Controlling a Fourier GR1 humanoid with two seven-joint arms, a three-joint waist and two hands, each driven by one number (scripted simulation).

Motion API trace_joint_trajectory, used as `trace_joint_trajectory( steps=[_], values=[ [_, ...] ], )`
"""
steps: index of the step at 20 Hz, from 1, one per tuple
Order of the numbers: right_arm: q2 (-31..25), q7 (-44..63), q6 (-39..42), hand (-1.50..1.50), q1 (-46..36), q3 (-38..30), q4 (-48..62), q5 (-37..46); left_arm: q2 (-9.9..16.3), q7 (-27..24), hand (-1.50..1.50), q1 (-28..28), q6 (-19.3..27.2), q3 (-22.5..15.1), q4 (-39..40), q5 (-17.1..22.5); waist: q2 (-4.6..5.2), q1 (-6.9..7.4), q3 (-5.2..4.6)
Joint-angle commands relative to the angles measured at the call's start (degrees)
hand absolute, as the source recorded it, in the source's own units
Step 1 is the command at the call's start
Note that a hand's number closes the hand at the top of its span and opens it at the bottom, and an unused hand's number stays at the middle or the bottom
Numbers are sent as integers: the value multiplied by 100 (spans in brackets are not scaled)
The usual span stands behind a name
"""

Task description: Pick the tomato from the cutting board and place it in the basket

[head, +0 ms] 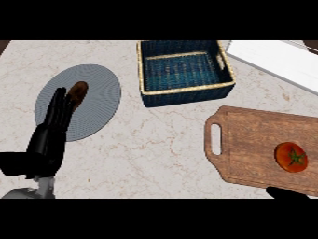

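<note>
Two hands show, both at the frame's lower edge. Left hand (pixel 49 135) rises at lower left, fingers straight & together pointing up-frame, thumb stuck out to the left; it holds nothing. Its fingertips overlap the lower-left part of a grey plate (pixel 99 93), which sits left of centre on the counter (pixel 161 149). A brown item (pixel 79 93) lies on the plate just right of the fingertips; can't tell what it is, or whether the fingers touch it.

Right hand (pixel 288 193) is only a dark bit at lower right, right below the board's near edge; can't tell if its fingers are spread or curled.

Tomato (pixel 291 157) lies on the board (pixel 258 135), toward its right side, green stem up, nothing touching it. Board is wood w/ a slot handle on its left end, set at a slight angle in the right-centre of the frame.

Basket (pixel 154 95), dark blue w/ tan rim, sits top centre, up-frame & left of the board, apart from it. White slab (pixel 285 63) runs across the upper right corner, just right of the basket.
</note>
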Motion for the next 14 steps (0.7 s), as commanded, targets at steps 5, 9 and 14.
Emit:
trace_joint_trajectory(
  steps=[5, 9, 14],
  values=[
    [518, 235, 210, -150, -483, -387, 581, 413, 57, 319, 0, -95, -213, 360, -150, -14, -1, -14, 4],
    [736, 286, 626, -150, -511, -429, 338, 549, -260, -16, 0, 149, -209, 174, 36, -328, -4, -19, 2],
    [908, -343, 194, -150, -441, -786, 1047, 397, -218, 417, 0, 83, -292, 430, -292, -275, -5, -21, 5]
  ],
)
